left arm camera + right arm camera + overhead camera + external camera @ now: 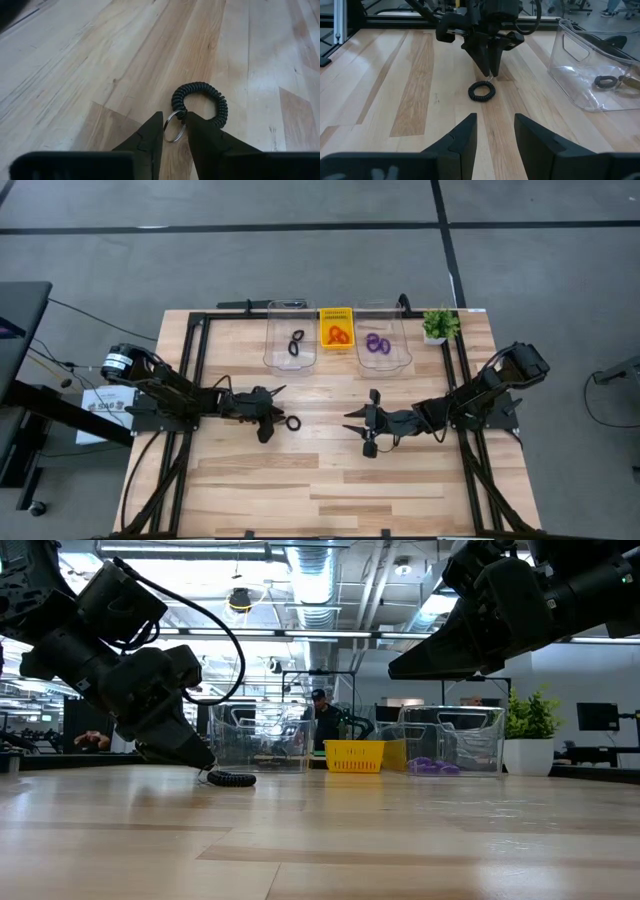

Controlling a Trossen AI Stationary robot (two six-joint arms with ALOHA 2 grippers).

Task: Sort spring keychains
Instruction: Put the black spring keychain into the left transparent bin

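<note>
A black spring keychain (292, 423) lies on the wooden table, its coil (200, 102) flat on the boards. My left gripper (174, 125) is right at it, tips down on the table (203, 765), fingers closing on its metal ring. My right gripper (495, 125) hangs open above the table's middle (364, 428), a hand's width to the right of the keychain, facing it. More black keychains (296, 342) lie in the left clear bin, orange ones (337, 334) in the yellow basket, purple ones (376, 344) in the right clear bin. My left gripper has the keychain's thin metal ring (170, 134) between its two fingertips (152, 131), slanting down from the table's left. The black coil (481, 91) sticks out past the tips and lies flat on the table.
Along the far edge stand the left clear bin (272, 345), the yellow basket (336, 313) and the right clear bin (400, 340). A small potted plant (438, 325) stands at the far right corner. Bare wood (330, 490) lies toward the near edge.
</note>
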